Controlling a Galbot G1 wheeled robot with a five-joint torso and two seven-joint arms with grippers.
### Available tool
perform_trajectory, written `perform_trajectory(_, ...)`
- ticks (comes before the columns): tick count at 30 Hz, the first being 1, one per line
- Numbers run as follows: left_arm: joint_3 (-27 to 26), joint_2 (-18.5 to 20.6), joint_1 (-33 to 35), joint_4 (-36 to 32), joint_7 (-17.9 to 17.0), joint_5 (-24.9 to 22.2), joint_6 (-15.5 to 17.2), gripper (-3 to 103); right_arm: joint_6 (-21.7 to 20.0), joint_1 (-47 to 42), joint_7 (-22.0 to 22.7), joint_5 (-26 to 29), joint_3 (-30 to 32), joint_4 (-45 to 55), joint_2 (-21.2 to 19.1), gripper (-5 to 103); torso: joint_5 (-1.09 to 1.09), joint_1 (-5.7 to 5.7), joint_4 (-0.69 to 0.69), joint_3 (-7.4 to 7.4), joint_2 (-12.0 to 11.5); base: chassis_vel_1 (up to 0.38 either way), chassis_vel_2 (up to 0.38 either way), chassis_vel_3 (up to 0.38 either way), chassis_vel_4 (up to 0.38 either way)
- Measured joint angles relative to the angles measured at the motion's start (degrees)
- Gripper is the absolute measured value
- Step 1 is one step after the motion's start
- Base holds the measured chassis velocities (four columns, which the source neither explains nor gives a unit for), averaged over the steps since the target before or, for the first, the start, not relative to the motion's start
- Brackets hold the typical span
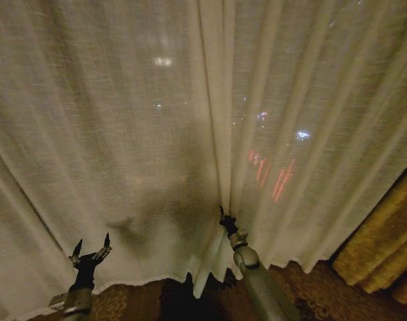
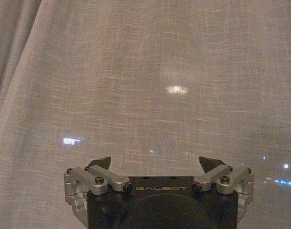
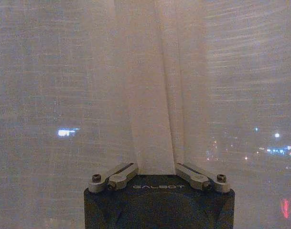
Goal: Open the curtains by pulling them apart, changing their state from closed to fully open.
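Note:
The sheer cream-white curtains [image 1: 123,134] hang closed across the head view, and their two panels meet in a bunched fold [image 1: 216,120] near the middle. My right gripper [image 1: 224,217] is low at that fold, shut on a pleat of cloth; in the right wrist view the fold [image 3: 155,119] runs down between its fingers [image 3: 156,168]. My left gripper [image 1: 91,249] is low at the left, open, just short of the left panel. In the left wrist view its fingertips [image 2: 155,163] stand wide apart in front of the cloth [image 2: 150,71].
A heavy golden-yellow drape [image 1: 383,247] hangs at the right edge. Dark patterned carpet [image 1: 310,287] shows below the curtain hems. City lights glow through the cloth.

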Motion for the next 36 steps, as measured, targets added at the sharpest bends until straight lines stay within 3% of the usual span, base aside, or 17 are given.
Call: perform_trajectory(36,0.0,0.0,0.0,0.0,0.0,0.0,0.0,100,0.6,-0.5,-2.2,1.4,1.4,-0.4,-0.8,0,0.03,0.01,0.0,0.0,0.0,-0.356,-0.349,0.351,0.352)
